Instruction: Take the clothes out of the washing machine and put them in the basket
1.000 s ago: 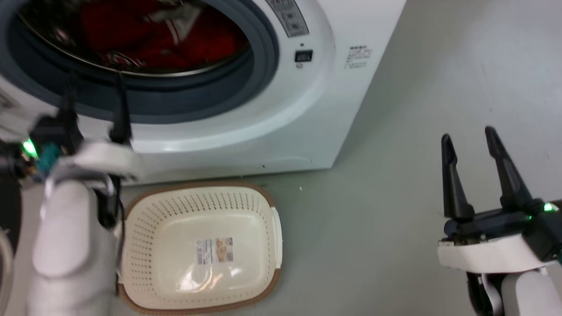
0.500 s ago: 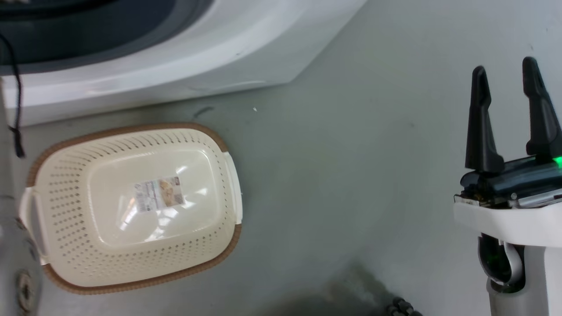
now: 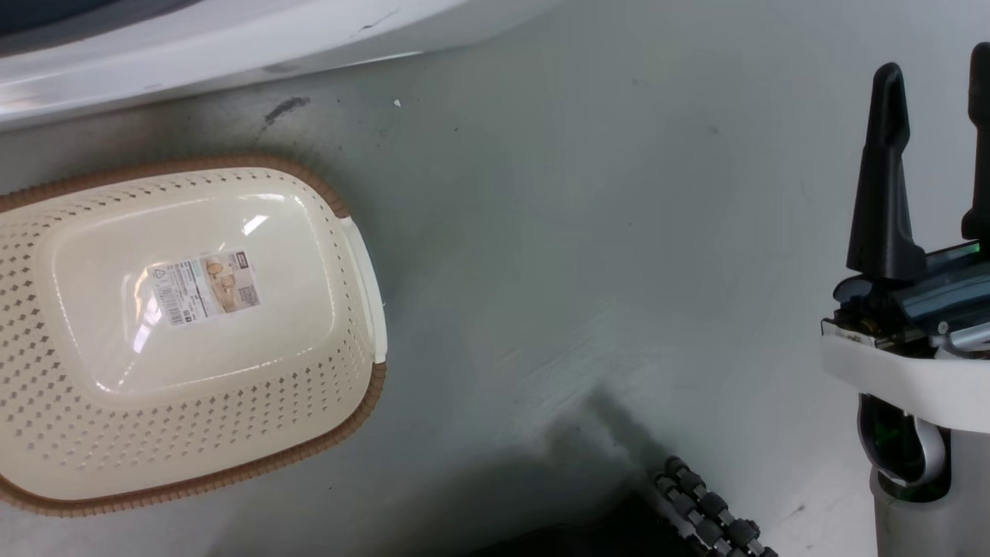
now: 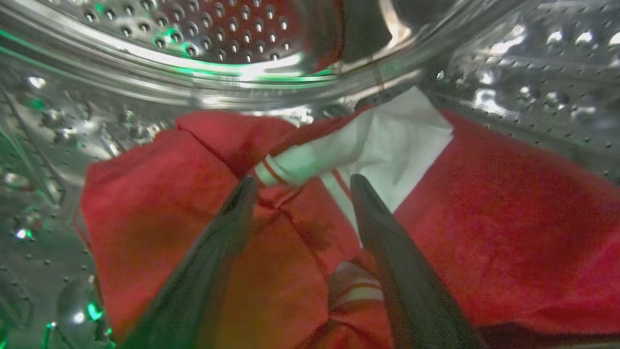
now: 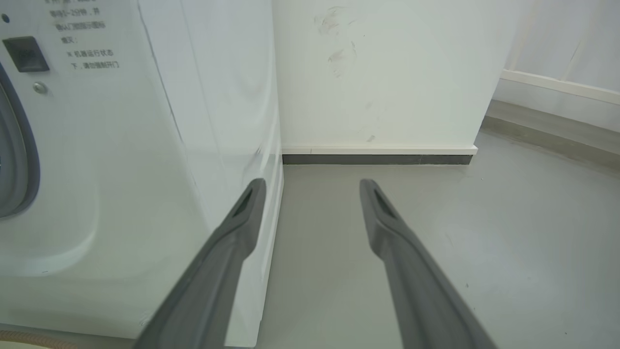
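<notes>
On the inside bottom of the basket (image 3: 325, 387), a label sticker (image 3: 203, 286) with a barcode, a triangle mark and a small brownish picture; print too small to read. On the white front of the washing machine (image 5: 121, 169), rows of small dark Chinese characters (image 5: 82, 46) beside a small dark rectangular window (image 5: 25, 54), with a round silver screw (image 5: 39, 87) just below it; top rows cut by the frame edge.

Inside the perforated steel drum (image 4: 218, 29), the clothes (image 4: 484, 232): bright red soft fabric in a crumpled heap, with a white panel (image 4: 392, 145) edged in thin red stripes and a red-and-white striped band lower down. Basket cream, rounded, walls dotted with holes, rim brown, bottom glossy, standing on the grey floor (image 3: 580, 232) just in front of the machine's lower edge.

Left gripper (image 4: 303, 182) reaching into the drum, fingers spread apart, tips over the red heap near the white panel, gripping nothing; contact with the fabric impossible to judge. Right gripper (image 3: 934, 62) at the right of the head view, fingers pointing up, likewise spread and released; in its wrist view, aimed low along the floor past the machine's front corner toward a white wall (image 5: 378, 72) with a dark skirting strip (image 5: 378, 159). At the lower edge of the head view, a dark segmented object (image 3: 708, 507), nature unclear
</notes>
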Controlling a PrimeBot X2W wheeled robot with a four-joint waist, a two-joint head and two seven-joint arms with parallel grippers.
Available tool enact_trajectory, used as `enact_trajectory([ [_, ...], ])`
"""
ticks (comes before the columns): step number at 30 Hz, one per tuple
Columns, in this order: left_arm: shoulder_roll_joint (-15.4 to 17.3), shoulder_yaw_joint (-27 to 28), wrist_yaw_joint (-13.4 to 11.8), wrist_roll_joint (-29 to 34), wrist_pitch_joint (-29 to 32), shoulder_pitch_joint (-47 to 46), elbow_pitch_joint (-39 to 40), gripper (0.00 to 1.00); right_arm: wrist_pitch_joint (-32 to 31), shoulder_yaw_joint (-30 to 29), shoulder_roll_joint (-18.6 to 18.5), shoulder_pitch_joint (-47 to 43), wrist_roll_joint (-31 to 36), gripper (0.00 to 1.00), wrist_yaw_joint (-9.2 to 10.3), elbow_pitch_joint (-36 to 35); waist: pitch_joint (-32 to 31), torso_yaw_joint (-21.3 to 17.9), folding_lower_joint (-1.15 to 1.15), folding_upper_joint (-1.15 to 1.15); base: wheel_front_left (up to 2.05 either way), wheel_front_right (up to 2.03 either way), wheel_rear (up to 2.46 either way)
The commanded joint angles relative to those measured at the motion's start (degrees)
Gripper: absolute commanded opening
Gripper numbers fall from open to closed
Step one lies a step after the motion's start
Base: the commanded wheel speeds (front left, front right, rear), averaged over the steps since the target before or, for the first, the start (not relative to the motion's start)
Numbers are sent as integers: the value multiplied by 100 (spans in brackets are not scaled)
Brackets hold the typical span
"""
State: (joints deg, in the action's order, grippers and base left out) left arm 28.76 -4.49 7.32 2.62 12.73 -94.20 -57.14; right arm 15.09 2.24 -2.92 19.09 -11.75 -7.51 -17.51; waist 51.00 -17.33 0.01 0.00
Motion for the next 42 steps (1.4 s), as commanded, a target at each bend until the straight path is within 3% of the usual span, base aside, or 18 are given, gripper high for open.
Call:
enact_trajectory([
  [1, 10, -31, 3, -36, 111, -120, -43, 100, 12, -10, 7, 85, -29, 100, 4, -33, 68, -1, -1, 0, 0, 0, 0],
  [8, 60, -795, 6, -476, 1347, -820, -370, 100, 12, -51, 7, 79, 17, 100, 4, -56, 233, 66, -1, 0, 0, 0, 0],
  [17, 403, -1452, 6, -987, 2748, -1442, -501, 100, 12, -17, 7, 153, -114, 100, 4, -118, 506, -61, -1, 0, 0, 0, 0],
  [23, 680, -1679, 7, -990, 2887, -1474, -438, 100, 12, 41, 7, 189, -214, 100, 4, -131, 640, -235, -1, 0, 0, 0, 0],
  [32, 828, -1925, 7, -1023, 2847, -1418, -472, 100, 12, -32, 7, 180, -300, 100, 4, -135, 710, -275, -1, 0, 0, 0, 0],
  [33, 847, -1956, 7, -1025, 2860, -1415, -488, 92, 12, -36, 7, 185, -314, 100, 4, -128, 711, -273, -1, 0, 0, 0, 0],
  [34, 851, -2021, 7, -1034, 2848, -1391, -478, 0, 12, -33, 7, 194, -327, 100, 4, -122, 709, -272, -1, 0, 0, 0, 0],
  [42, 984, -2409, 7, -1396, 2354, -1133, -282, 0, 12, 10, 7, 222, -250, 100, 4, -109, 508, -249, -1, 0, 0, 0, 0],
])
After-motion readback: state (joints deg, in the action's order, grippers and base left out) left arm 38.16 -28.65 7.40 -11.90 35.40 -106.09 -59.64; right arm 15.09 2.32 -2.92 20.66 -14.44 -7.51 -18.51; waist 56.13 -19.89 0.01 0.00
